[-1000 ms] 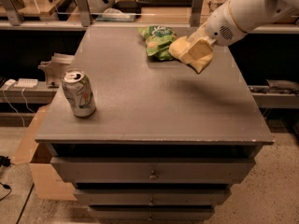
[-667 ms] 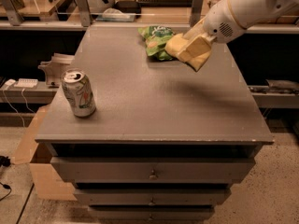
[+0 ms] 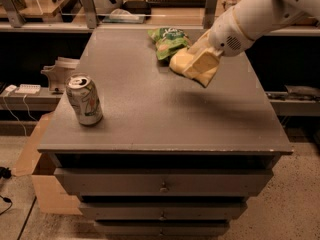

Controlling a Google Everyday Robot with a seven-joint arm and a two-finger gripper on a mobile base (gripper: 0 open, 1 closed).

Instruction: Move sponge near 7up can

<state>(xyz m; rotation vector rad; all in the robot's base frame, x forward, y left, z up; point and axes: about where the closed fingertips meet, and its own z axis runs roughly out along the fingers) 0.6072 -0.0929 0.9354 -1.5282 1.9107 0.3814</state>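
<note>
The gripper (image 3: 199,70) hangs above the far right part of the grey cabinet top (image 3: 150,119), at the end of a white arm (image 3: 250,19) that comes in from the upper right corner of the view. Its jaws are pinched on the sponge (image 3: 178,60), a pale yellow foam piece that bulges out on the left side of the gripper. The fingers are nearly the same colour as the foam, so the exact line where one ends and the other begins is hard to make out. The sponge seems to be lifted off the surface, since a soft dark shadow (image 3: 220,106) lies on the top below and to the right of it. Just behind the sponge, toward the far edge, lies a crumpled green chip bag (image 3: 167,40); from this angle the sponge overlaps the bag's near edge, and whether they touch cannot be told. The 7up can (image 3: 85,100) stands upright near the front left corner of the top, its pull-tab end up, well apart from the sponge and the gripper. Below the top, the cabinet shows stacked drawers (image 3: 162,183) with small knobs. A cardboard box (image 3: 42,184) sits on the floor at the cabinet's left side.
</note>
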